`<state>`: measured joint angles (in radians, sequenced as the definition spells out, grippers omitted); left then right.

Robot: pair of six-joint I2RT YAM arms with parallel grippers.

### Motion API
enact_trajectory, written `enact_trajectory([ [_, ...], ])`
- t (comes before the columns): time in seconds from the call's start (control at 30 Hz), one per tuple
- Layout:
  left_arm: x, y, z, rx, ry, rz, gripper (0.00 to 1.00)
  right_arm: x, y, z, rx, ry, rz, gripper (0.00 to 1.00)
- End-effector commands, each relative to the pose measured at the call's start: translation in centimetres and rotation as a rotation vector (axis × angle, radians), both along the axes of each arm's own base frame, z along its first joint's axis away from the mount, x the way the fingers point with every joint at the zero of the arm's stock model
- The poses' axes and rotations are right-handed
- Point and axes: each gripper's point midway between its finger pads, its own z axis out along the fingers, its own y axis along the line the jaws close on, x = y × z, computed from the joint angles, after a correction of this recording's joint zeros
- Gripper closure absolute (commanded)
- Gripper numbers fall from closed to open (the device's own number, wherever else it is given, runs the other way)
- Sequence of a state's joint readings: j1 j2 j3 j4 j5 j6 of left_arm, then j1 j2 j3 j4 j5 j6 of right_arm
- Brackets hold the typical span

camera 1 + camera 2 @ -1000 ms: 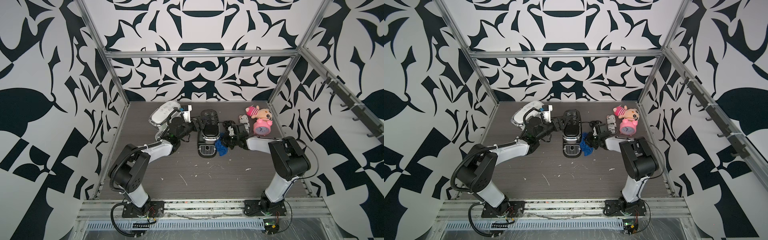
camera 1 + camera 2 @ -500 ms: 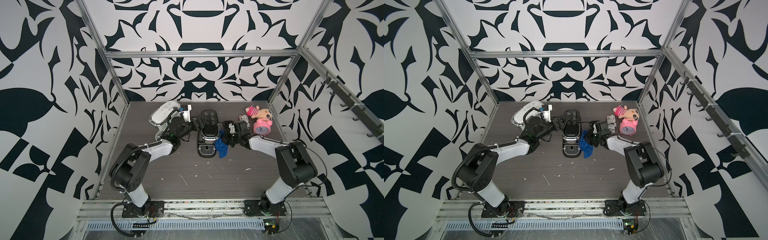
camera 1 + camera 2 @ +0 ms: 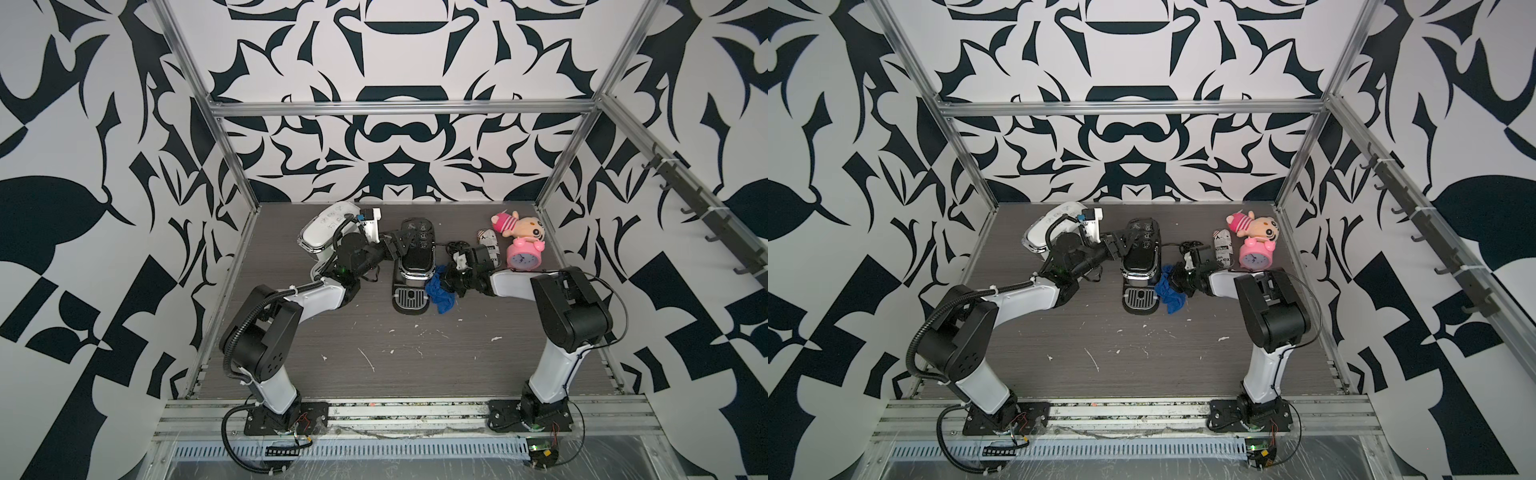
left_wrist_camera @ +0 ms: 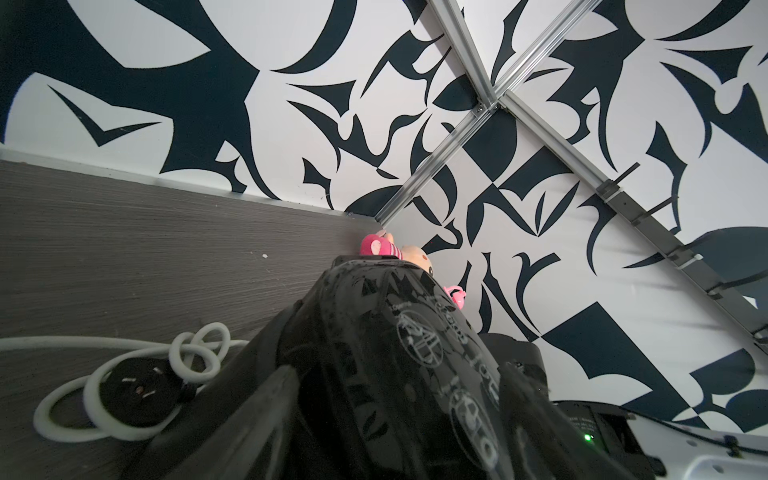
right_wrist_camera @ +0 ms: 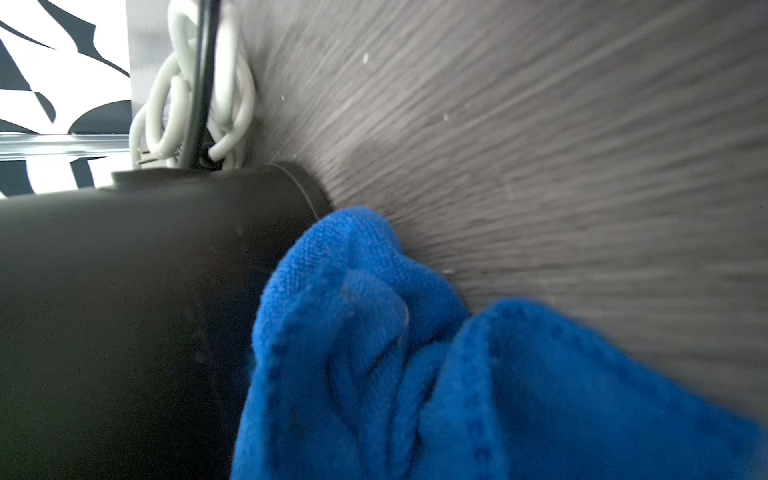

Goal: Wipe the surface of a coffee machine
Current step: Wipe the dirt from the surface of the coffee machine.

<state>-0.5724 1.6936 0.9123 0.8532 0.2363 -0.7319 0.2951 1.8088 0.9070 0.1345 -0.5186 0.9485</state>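
**Mia:** Rubbing that coffee machine (image 3: 413, 257) looks tricky. Where is it?

**Ben:** It stands on the table (image 3: 374, 345), in the middle and toward the far side, between the two arms.

**Mia:** Is it heavy?

**Ben:** I think so. It is hard and shiny, and the top looks slippery. A push from the side could make it slide or tip.

**Mia:** So who holds it?

**Ben:** The left gripper (image 3: 400, 245) does. Its jaws stand wide, one on each side of the far top part. In the left wrist view they seem to hug it tight. That is a good place to hold, but the buttons are close by, so no hard squeezing.

**Mia:** And the blue cloth (image 3: 442, 301)?

**Ben:** It is soft, light and floppy. The right gripper (image 3: 451, 282) has its jaws pinched nearly all the way shut on a bunched-up bit. The loose end hangs down to the table.

**Mia:** Does it touch the machine?

**Ben:** Yes, it is pressed on the right side, low down, by the drip tray (image 3: 410, 297). I would pinch a thick fold like that, so it cannot slip out.
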Motion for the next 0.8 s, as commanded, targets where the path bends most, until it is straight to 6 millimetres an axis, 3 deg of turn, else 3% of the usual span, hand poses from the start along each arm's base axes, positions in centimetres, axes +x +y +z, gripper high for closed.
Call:
enact_trajectory([
  [0.0, -1.7, -0.9, -7.5, 0.143, 0.164, -0.064, 0.22, 1.4, 3.6, 10.8, 0.102, -0.231, 0.105, 1.0],
  [0.13, -1.8, -0.9, -7.8, 0.14, 0.169, -0.061, 0.22, 2.3, 3.4, 18.7, 0.117, -0.398, 0.093, 1.0],
  [0.23, -1.8, -0.9, -7.9, 0.135, 0.172, -0.062, 0.22, 2.3, 3.3, 20.7, 0.144, -0.439, 0.078, 1.0],
  [0.3, -1.7, -0.9, -7.9, 0.133, 0.171, -0.062, 0.22, 2.3, 3.5, 19.6, 0.143, -0.416, 0.081, 1.0],
  [0.43, -1.6, -1.0, -8.1, 0.127, 0.175, -0.062, 0.22, 2.0, 3.4, 14.1, 0.12, -0.308, 0.08, 1.0],
  [0.53, -1.6, -1.1, -8.0, 0.126, 0.174, -0.064, 0.22, 1.6, 3.5, 11.2, 0.127, -0.244, 0.073, 1.0],
  [0.77, -1.5, -1.2, -7.9, 0.127, 0.174, -0.067, 0.22, 1.6, 3.6, 10.4, 0.122, -0.233, 0.085, 1.0],
])
